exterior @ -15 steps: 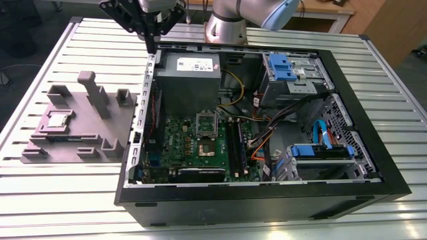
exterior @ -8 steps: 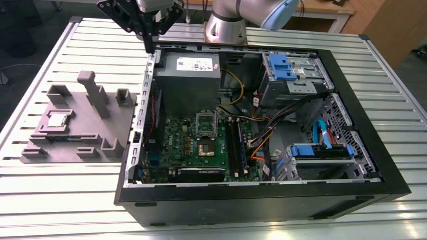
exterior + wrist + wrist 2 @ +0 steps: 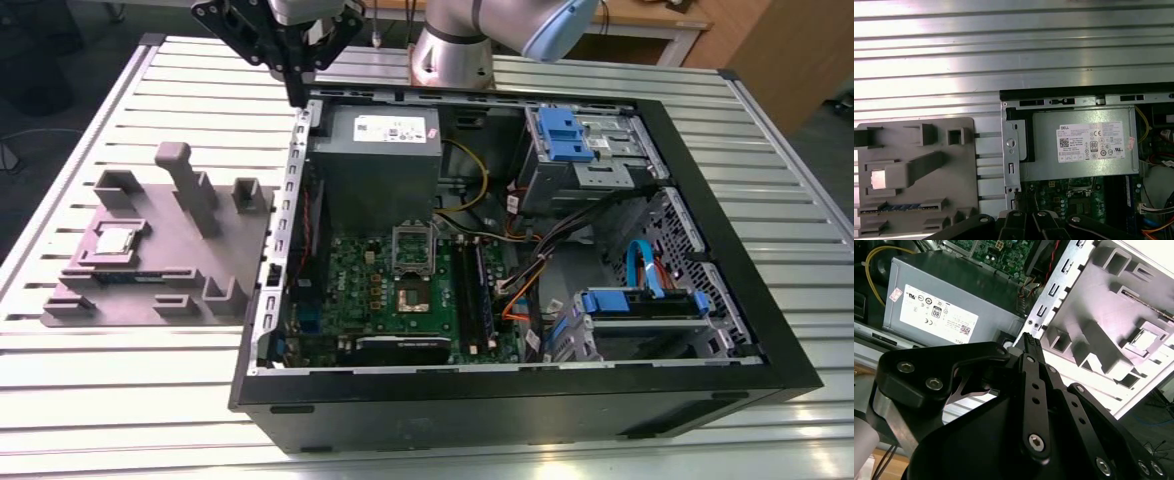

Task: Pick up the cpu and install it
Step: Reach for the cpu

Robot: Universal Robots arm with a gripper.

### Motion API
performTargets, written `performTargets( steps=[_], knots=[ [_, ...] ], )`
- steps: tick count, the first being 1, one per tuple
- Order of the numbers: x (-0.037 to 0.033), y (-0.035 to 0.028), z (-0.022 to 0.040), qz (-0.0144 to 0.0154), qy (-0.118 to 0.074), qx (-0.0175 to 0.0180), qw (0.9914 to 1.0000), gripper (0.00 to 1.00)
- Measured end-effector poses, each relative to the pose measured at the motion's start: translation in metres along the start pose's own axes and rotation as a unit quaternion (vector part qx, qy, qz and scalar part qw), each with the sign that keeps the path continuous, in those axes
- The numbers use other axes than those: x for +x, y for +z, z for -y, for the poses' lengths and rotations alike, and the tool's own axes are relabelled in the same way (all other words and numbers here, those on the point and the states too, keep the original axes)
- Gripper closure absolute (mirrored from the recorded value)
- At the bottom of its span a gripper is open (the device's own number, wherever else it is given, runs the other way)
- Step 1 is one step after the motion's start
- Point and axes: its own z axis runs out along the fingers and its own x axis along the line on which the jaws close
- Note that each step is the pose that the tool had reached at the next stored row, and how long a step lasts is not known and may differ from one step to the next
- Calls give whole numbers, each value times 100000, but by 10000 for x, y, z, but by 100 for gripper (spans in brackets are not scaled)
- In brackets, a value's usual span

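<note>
Exterior view high above computer case, both wrist views sharing power supply

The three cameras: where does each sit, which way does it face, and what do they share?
Exterior view: off the arm, high, looking down on the open computer case; arm and gripper show at its far edge.
First wrist view: on the arm, facing down at the power supply; gripper shows.
Second wrist view: on the arm, slanting along the gripper.
Shared by all: power supply, grey fixture, cpu.
</note>
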Motion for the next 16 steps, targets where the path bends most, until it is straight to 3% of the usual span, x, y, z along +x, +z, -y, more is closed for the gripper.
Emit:
performTargets(
  steps=[16],
  knots=[
    [37, 1, 3, -3, -2, 2, 100000, 90]
  ],
)
